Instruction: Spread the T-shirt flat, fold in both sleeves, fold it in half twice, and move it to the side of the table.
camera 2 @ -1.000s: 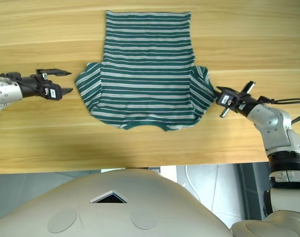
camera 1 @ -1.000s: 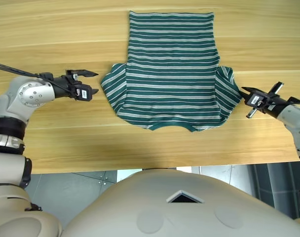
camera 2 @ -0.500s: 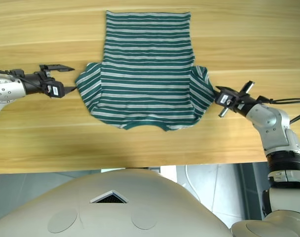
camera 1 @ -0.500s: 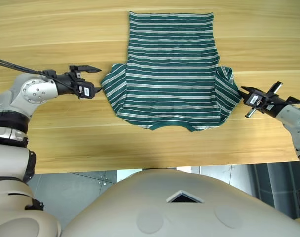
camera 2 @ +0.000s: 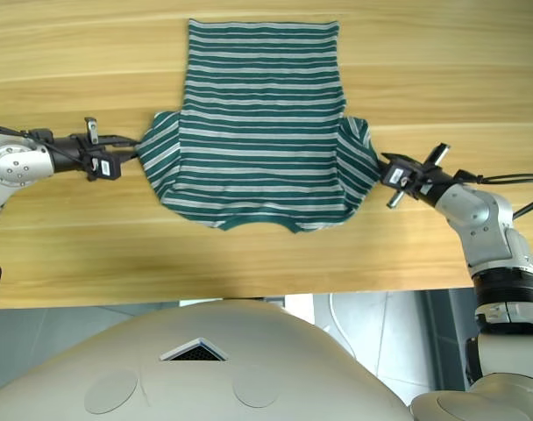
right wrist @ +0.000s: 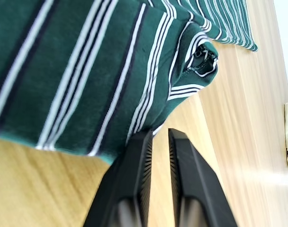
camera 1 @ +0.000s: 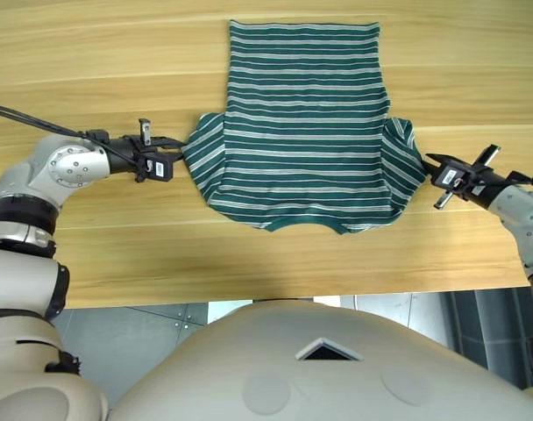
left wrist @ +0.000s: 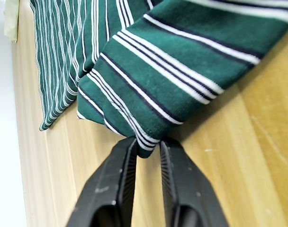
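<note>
**Item:** T-shirt (camera 1: 306, 123), green with pale stripes, lying on the bench (camera 1: 91, 70). The hem is at the far edge and the collar is toward the robot. The body is spread fairly flat. Both sleeves are laid out, sticking out from the sides.

**Left tool** (camera 1: 177, 151): low over the bench at the outer edge of the left sleeve (camera 1: 202, 149). The fingers (left wrist: 120, 175) are drawn together on the sleeve's corner, and only the tip of the hem sits between them.

**Right tool** (camera 1: 427, 160): low at the outer edge of the right sleeve (camera 1: 404, 158). The fingers are close together with the hem at their tips. The bite looks very shallow.

**Stage, as judged:** spreading is nearly done and the sleeve folds are about to begin. Neither half-fold has been made yet.

**Hazards:**
- Slip. Each hold takes only a sliver of hem, so a quick lift or pull could draw the cloth free and drop the sleeve in a heap.
- Drag. A pull outward or along the bench, rather than up and over, could shift the whole body and spoil the flat lay.
- Uneven timing. If one side leads the other, the shirt may skew or rotate.
- Creases. The sleeves could trap wrinkles under the fold.
- Scrape. The fingertips ride close to the wood and could catch on it.
</note>
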You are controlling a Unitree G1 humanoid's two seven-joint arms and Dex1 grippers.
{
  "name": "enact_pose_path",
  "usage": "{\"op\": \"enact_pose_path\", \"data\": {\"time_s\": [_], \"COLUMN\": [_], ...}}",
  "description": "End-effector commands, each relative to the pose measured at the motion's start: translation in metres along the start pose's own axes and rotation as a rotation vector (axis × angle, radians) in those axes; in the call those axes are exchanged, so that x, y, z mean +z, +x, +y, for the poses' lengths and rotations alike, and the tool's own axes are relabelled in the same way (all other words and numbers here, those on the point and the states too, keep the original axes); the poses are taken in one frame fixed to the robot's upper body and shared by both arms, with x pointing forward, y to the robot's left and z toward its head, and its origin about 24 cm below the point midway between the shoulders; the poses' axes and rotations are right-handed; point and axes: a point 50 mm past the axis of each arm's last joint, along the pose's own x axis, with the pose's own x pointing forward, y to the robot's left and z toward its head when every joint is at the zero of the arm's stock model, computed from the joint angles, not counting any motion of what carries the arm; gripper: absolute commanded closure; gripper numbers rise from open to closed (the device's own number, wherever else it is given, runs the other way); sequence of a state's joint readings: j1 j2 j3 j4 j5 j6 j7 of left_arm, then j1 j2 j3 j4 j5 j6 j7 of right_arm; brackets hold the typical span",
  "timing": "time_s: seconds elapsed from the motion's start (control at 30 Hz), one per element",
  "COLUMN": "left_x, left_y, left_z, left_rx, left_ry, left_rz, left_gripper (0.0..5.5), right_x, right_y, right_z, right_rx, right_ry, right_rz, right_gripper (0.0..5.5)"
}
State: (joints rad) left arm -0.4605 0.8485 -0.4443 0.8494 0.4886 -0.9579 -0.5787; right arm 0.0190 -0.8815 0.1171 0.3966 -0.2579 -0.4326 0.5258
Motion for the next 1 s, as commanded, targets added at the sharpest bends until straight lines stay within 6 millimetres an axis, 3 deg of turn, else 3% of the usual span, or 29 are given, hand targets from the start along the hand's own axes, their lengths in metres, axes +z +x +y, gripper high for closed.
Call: {"op": "enact_pose_path", "data": {"time_s": [0.03,0.07,0.27,0.7,1.0], "left_x": [0.0,0.0,-0.001,0.021,0.032], "left_y": [0.005,0.004,0.004,0.004,0.004], "left_z": [-0.009,-0.009,-0.004,0.026,0.033], "left_rx": [-0.058,-0.056,-0.024,0.149,0.168], "left_ry": [0.002,0.003,0.004,0.001,0.053], "left_rz": [0.007,0.009,0.017,-0.144,-0.165], "left_gripper": [5.25,5.46,5.49,5.49,5.49], "right_x": [0.0,0.0,0.0,0.0,0.003], "right_y": [0.003,0.003,0.002,0.002,0.004], "right_z": [0.006,0.006,0.006,0.005,0.005], "right_rx": [0.041,0.041,0.04,0.037,0.043], "right_ry": [-0.004,-0.004,-0.006,-0.011,-0.014], "right_rz": [0.013,0.013,0.011,0.009,0.002], "right_gripper": [4.9,4.9,4.9,4.9,4.9]}}
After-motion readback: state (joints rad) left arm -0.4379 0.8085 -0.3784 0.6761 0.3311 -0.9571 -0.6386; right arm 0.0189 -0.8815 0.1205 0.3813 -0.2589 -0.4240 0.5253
